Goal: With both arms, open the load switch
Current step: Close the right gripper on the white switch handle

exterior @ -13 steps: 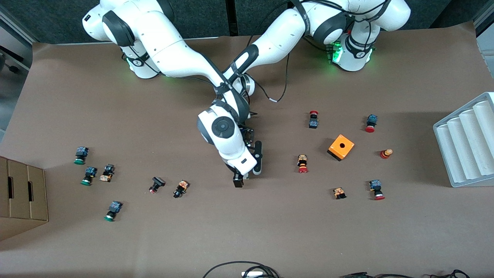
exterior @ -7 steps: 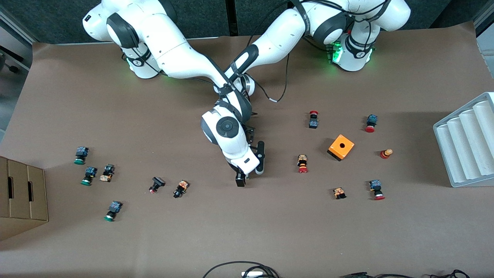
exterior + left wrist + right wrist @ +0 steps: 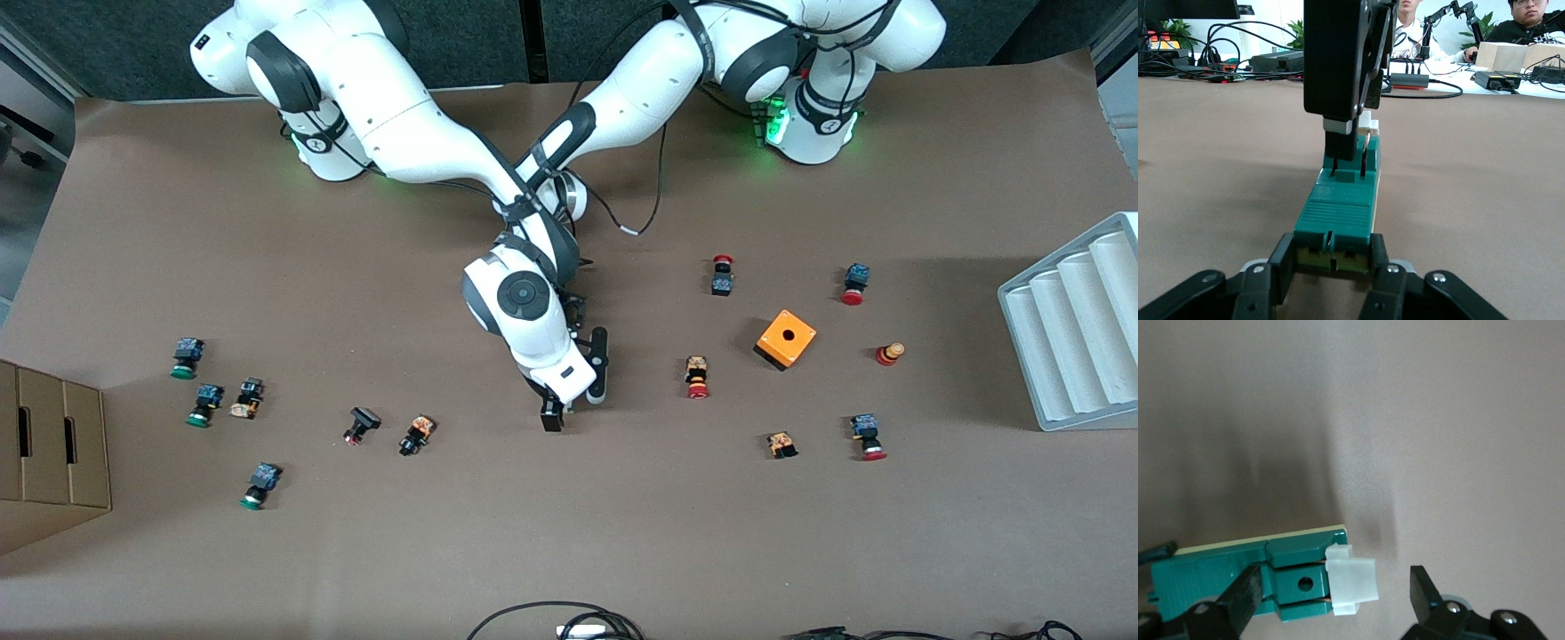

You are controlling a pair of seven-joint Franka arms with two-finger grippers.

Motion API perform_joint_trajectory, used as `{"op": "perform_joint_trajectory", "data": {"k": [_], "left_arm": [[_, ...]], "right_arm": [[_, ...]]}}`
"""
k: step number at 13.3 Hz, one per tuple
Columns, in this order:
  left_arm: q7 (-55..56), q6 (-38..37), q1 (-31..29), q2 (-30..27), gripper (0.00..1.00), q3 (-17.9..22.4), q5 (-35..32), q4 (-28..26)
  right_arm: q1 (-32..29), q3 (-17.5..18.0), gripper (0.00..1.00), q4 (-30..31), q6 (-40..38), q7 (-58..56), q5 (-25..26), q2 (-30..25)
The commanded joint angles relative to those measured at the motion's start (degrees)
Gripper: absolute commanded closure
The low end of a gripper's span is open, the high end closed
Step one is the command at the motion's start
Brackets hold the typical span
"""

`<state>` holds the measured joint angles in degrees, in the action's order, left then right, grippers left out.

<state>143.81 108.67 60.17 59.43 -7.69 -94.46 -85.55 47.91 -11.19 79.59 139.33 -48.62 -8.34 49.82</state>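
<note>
Brown tabletop (image 3: 622, 533), frame centre: load switch (image 3: 1338, 213) clamped at one end by left gripper (image 3: 1331, 267). Right gripper (image 3: 1331, 600), jaws apart, straddles white slider (image 3: 1353, 581); close squarely, pull straight.

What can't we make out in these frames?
- Left wrist view: the left gripper is shut on the load switch. The right gripper mostly hides the white sliding piece.
- Right wrist view: the right gripper's finger covers part of the load switch. Contact with the open right gripper is unclear.
- Front view: the right arm hides the load switch and left gripper.
</note>
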Motion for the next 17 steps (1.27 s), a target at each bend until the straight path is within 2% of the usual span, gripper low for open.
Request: {"op": "perform_joint_trajectory", "data": {"k": [1,4,6,17], "left_arm": [[2.3,1.3,-0.2,0.2,0.68,0.1,0.6,-1.1],[2.2,1.3,-0.2,0.3,0.68,0.1,0.6,-1.1],[2.2,1.3,-0.2,0.3,0.68,0.1,0.6,-1.1],[2.2,1.3,-0.2,0.2,0.68,0.1,0.6,-1.1]], "right_arm": [[0.3,-0.6,0.03,-1.7,0.6,0.2,-1.1,1.7],[0.3,-0.6,0.06,-1.7,0.6,0.3,-1.1,1.9],[0.4,-0.6,0.13,-1.7,0.7,0.4,-1.1,1.9],[1.0,-0.5,0.23,-1.3,0.9,0.9,-1.1,1.5]]}}
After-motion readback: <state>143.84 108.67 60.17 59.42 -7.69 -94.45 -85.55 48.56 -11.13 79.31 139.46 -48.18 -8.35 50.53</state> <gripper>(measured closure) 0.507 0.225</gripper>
